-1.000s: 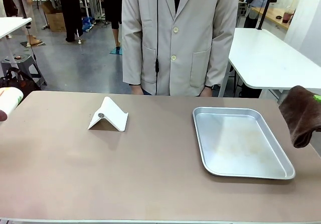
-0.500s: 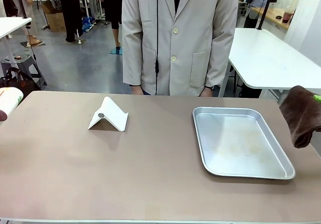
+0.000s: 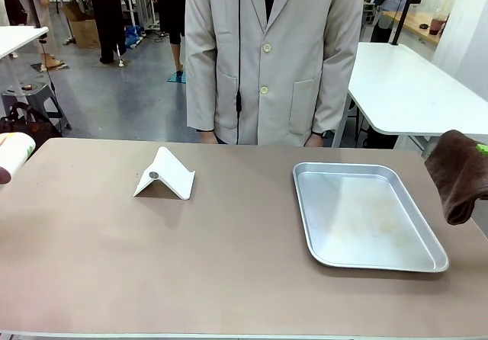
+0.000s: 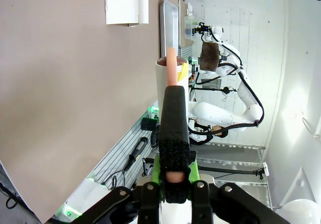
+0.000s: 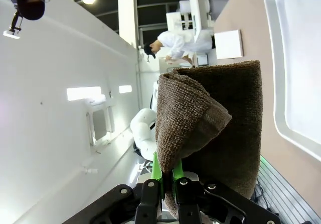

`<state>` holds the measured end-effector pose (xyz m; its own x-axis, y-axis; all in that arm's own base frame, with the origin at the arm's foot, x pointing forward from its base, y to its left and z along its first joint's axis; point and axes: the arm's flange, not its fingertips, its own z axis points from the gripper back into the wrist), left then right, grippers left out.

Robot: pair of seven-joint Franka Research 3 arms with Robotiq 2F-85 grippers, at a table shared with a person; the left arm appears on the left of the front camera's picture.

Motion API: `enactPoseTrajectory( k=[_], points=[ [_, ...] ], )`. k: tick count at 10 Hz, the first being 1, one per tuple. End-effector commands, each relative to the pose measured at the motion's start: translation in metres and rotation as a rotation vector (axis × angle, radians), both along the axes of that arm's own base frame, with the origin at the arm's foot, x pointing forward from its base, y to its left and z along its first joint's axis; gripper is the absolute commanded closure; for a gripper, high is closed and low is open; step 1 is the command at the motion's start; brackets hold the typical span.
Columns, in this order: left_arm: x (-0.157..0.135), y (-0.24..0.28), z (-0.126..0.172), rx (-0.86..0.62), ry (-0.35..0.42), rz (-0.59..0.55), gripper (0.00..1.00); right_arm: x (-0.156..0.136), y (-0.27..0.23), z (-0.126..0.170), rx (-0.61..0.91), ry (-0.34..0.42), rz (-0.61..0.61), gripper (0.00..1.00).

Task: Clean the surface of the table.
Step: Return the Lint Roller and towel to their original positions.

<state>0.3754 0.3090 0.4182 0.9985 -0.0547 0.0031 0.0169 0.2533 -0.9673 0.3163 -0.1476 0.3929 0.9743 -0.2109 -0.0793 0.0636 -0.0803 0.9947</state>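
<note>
The brownish-taupe table point(image 3: 229, 264) spreads across the front view and also shows in the left wrist view point(image 4: 75, 83). At the table's right edge my right gripper point(image 3: 480, 150) is shut on a dark brown cloth point(image 3: 457, 176) that hangs above the table. In the right wrist view the folded cloth point(image 5: 220, 133) rises from between the green pads of that gripper point(image 5: 168, 176). My left gripper point(image 4: 173, 101) is shut on a white lint roller point(image 4: 161, 83) with a pink handle. That lint roller point(image 3: 15, 153) pokes in at the table's left edge.
A silver metal tray point(image 3: 366, 214) lies on the right half of the table. A white folded stand point(image 3: 164, 174) sits left of centre. A person in a beige coat point(image 3: 267, 58) stands at the far edge. White-topped tables point(image 3: 412, 88) stand behind.
</note>
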Motion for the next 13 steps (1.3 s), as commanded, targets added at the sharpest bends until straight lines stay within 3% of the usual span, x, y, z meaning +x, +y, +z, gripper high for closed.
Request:
enactPoseTrajectory(
  k=[1, 5, 6, 9, 13],
  points=[
    [0.0, 0.0, 0.004, -0.013, 0.004, 0.016, 0.78, -0.001, 0.001, 0.003, 0.006, -0.007, 0.008, 0.91],
    [0.0, 0.0, 0.0, 0.0, 0.0, 0.0, 0.78, -0.01, 0.0, 0.006, -0.006, 0.0, -0.046, 0.91],
    [-0.002, -0.014, 0.015, 0.055, 0.011, 0.042, 0.78, -0.002, 0.017, 0.015, -0.042, -0.007, -0.069, 0.91],
    [0.002, -0.081, 0.075, 0.155, -0.08, -0.066, 0.78, 0.027, 0.084, 0.058, -0.193, -0.041, -0.025, 0.91],
    [0.018, -0.207, 0.106, 0.334, -0.07, -0.088, 0.78, 0.061, 0.204, 0.099, -0.291, -0.04, 0.018, 0.91]
  ],
)
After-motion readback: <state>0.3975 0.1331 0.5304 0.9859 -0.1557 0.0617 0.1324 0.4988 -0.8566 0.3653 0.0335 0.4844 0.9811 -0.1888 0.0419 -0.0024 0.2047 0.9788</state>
